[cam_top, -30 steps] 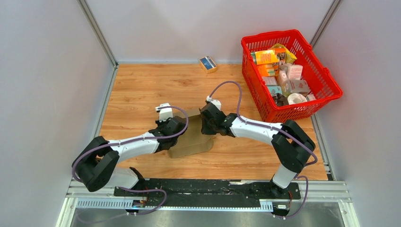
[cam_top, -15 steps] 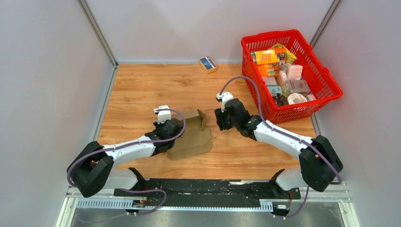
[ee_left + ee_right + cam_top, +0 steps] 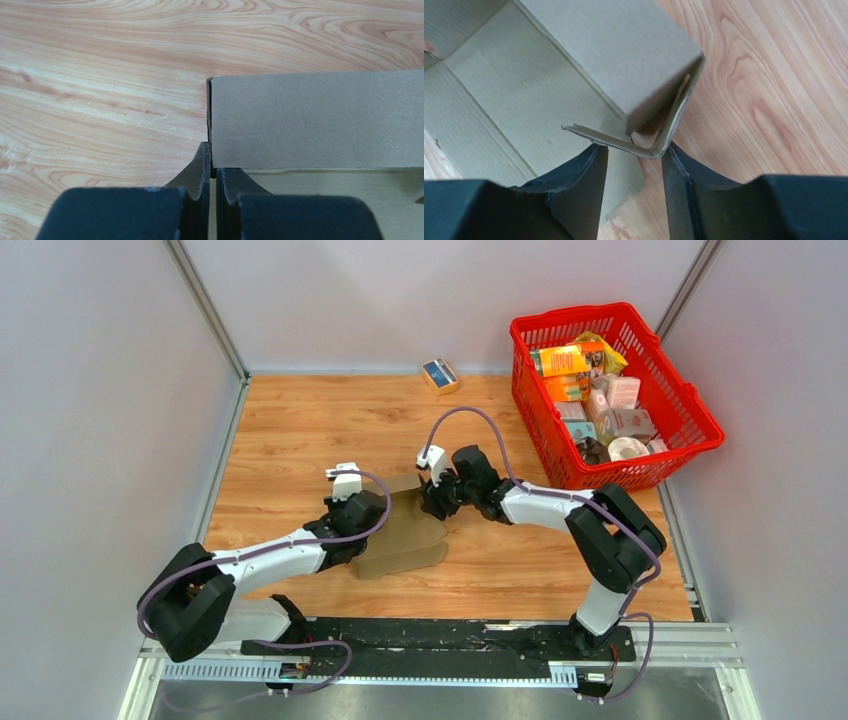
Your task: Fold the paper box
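Note:
The paper box (image 3: 405, 535), a plain brown cardboard blank, lies partly folded on the wooden table between my two arms. My left gripper (image 3: 372, 515) is at its left side. In the left wrist view the left gripper (image 3: 214, 172) is shut on the edge of an upright cardboard wall (image 3: 320, 117). My right gripper (image 3: 430, 502) is at the box's far right corner. In the right wrist view it (image 3: 634, 152) is open, with a bent corner flap of the box (image 3: 609, 45) between its fingertips, touching the right finger.
A red basket (image 3: 700, 425) full of colourful packages stands at the back right. A small blue-and-tan box (image 3: 440, 374) lies at the back edge of the table. Grey walls close in both sides.
My right gripper pulled away to the right of the box, then came back to its far right corner. The raised flap there now sits lower. The left gripper has kept its hold.

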Robot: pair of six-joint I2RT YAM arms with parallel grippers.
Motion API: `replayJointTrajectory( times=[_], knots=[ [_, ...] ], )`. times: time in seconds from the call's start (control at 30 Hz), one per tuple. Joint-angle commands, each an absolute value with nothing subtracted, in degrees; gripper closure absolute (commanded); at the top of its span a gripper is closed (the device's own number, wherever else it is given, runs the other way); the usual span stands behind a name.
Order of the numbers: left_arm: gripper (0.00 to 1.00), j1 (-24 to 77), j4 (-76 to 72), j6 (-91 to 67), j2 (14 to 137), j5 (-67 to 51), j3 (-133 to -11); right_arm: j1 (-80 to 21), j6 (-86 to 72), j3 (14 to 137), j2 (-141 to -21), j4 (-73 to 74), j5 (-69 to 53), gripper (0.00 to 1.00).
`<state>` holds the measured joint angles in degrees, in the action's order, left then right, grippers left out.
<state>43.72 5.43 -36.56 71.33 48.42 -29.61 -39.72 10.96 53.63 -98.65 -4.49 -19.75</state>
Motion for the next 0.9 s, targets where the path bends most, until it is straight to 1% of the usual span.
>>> replayJointTrajectory(
  times=[0.0, 0.03, 0.13, 0.2, 0.37, 0.4, 0.47, 0.57, 0.6, 0.67, 0.73, 0.77, 0.8, 0.83, 0.87],
  knots=[
    [1.0, 43.77, 5.89, -34.98, 70.4, 48.52, -29.97, -42.36, 11.43, 53.09, -99.14, -17.74, -17.77, 0.56],
    [1.0, 43.77, 5.8, -35.24, 70.57, 48.6, -30.06, -43.06, 10.82, 52.13, -99.14, -20.54, -15.84, 0.6],
    [1.0, 43.77, 5.63, -35.86, 71.54, 48.43, -30.23, -45.0, 8.44, 51.68, -99.32, -23.9, -11.26, 0.65],
    [1.0, 43.77, 5.19, -36.21, 72.33, 48.51, -30.15, -46.93, 7.22, 51.59, -99.75, -25.31, -5.65, 0.69],
    [1.0, 43.77, 5.01, -36.91, 73.13, 48.78, -30.15, -49.04, 4.75, 51.86, -101.69, -28.38, 4.73, 0.65],
    [1.0, 43.77, 4.92, -37.0, 73.13, 48.61, -30.15, -49.3, 4.22, 51.51, -101.86, -29.35, 5.18, 0.59],
    [1.0, 43.77, 4.66, -36.91, 73.13, 48.6, -30.15, -50.01, 3.69, 50.89, -103.0, -32.6, 7.02, 0.55],
    [1.0, 43.77, 5.01, -36.83, 72.95, 49.04, -30.15, -50.36, 2.38, 50.63, -104.49, -35.67, 9.48, 0.56],
    [1.0, 43.77, 5.1, -36.91, 72.95, 49.13, -30.06, -50.27, 1.85, 50.1, -104.76, -37.95, 10.1, 0.59],
    [1.0, 43.77, 5.1, -37.09, 72.51, 49.31, -29.8, -50.36, 1.58, 50.1, -105.9, -39.54, 10.46, 0.61],
    [1.0, 43.77, 5.1, -37.53, 72.33, 49.48, -29.53, -50.89, 1.32, 50.45, -107.13, -41.39, 11.42, 0.72],
    [1.0, 43.77, 5.01, -37.62, 72.33, 49.57, -29.53, -51.24, 1.23, 50.36, -107.57, -42.44, 12.73, 0.86],
    [1.0, 43.77, 5.18, -38.23, 72.51, 49.92, -29.53, -51.59, 0.97, 50.36, -108.01, -44.45, 14.14, 0.94],
    [1.0, 43.77, 5.62, -38.93, 72.51, 50.18, -29.62, -52.37, 0.79, 50.27, -108.89, -45.34, 16.67, 1.0],
    [1.0, 43.77, 6.76, -39.72, 72.6, 50.62, -29.71, -53.08, 0.36, 50.36, -109.24, -46.05, 18.53, 1.0]
  ],
)
